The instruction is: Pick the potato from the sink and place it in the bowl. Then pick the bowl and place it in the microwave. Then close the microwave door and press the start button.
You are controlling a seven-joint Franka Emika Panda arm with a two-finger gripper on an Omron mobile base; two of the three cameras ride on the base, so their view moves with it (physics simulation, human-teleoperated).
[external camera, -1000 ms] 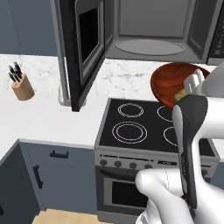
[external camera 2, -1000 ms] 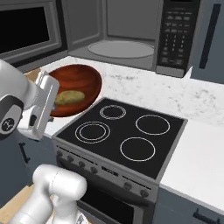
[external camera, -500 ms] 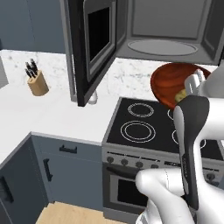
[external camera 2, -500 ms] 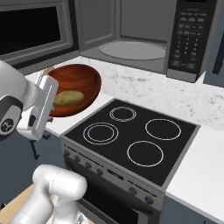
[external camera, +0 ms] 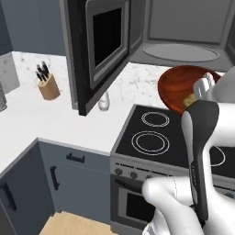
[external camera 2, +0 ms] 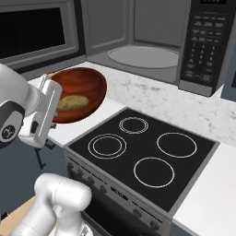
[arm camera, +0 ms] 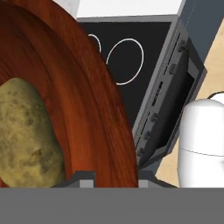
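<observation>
Microwave (external camera 2: 152, 41) is sitting open above the counter: grey cavity, round glass turntable (external camera 2: 144, 56) lying bare inside, dark button panel (external camera 2: 203, 44) on its right side in the right base view. Microwave door (external camera: 98, 46) is hanging swung out to the left in the left base view, dark window facing the camera.

Stove (external camera 2: 143, 154) is sitting below and in front of the microwave, four burner rings showing, knobs along its front edge. Speckled white counter (external camera: 55, 121) is running left of the stove, with a knife block (external camera: 47, 85) standing near the back wall.

Bowl (external camera 2: 76, 94) is hanging in the air, off the counter, at the stove's left edge in the right base view and below the microwave opening; in the left base view it is showing over the back burners (external camera: 183, 87). It is tilting, with the inside facing the right base camera. Potato (external camera 2: 71, 103) is lying inside the bowl, resting against the lower part of the inner wall; in the hand view it is sitting low left in the bowl (arm camera: 26, 135).

Arm is rising from the base and bending over, with the hand reaching the bowl's near rim. Gripper (external camera 2: 50, 99) is pinching the bowl rim, fingers narrow, one either side of the wall; in the hand view the rim (arm camera: 109, 131) is running down between the two tips at the bottom edge.
</observation>
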